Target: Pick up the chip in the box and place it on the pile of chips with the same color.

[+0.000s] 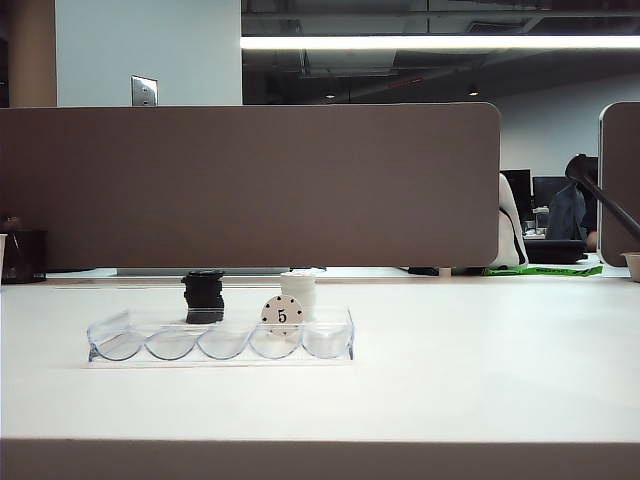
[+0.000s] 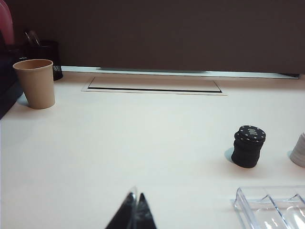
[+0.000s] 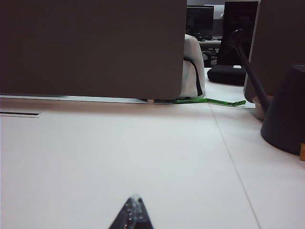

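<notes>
Where the box (image 1: 120, 335) curves, white "5" chip (image 1: 282, 314) upright.

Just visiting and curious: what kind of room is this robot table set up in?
Most likely an open-plan office. A brown desk partition backs the white table, computer monitors stand at a desk beyond it, and a long ceiling strip light runs overhead.

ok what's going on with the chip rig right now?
Nothing is being handled yet. The white chip stands on edge in the clear box, with the white pile and the black stack behind it. The left gripper and right gripper are both shut, empty, well above the table.
</notes>
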Action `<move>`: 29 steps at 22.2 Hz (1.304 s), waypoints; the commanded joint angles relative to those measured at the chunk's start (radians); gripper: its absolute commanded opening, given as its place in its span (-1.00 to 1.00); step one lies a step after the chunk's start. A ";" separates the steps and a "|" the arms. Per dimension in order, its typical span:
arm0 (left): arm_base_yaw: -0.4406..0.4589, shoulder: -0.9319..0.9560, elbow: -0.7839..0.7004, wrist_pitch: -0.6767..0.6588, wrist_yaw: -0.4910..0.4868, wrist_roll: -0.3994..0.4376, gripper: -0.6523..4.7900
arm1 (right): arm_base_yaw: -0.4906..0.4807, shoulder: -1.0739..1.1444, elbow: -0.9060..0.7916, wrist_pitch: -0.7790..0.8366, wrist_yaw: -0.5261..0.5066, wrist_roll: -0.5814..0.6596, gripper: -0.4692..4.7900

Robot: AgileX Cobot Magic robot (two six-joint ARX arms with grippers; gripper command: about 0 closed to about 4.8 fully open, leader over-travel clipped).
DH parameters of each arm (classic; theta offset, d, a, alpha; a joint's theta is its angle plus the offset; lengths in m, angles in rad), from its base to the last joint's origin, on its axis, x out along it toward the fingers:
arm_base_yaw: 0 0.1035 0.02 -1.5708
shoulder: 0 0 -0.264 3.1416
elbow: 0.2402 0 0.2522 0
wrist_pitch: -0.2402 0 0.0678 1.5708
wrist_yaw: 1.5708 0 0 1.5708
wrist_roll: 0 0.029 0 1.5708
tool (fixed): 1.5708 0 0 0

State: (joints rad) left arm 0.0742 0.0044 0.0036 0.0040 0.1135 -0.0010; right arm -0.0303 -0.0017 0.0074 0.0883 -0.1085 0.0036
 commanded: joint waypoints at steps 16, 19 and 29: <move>-0.002 0.001 0.005 0.047 0.068 -0.083 -0.78 | 0.003 0.000 0.020 0.040 -0.006 0.004 -0.84; -0.002 0.001 0.047 -0.027 0.094 -0.082 -0.78 | 0.004 0.002 0.086 0.019 -0.005 0.004 -0.84; -0.087 0.213 0.277 -0.162 0.148 0.067 -0.78 | 0.028 0.413 0.453 -0.234 -0.156 -0.039 -0.84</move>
State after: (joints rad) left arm 0.0097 0.1890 0.2684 -0.1688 0.2550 0.0315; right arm -0.0143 0.3687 0.4286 -0.1463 -0.2413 -0.0242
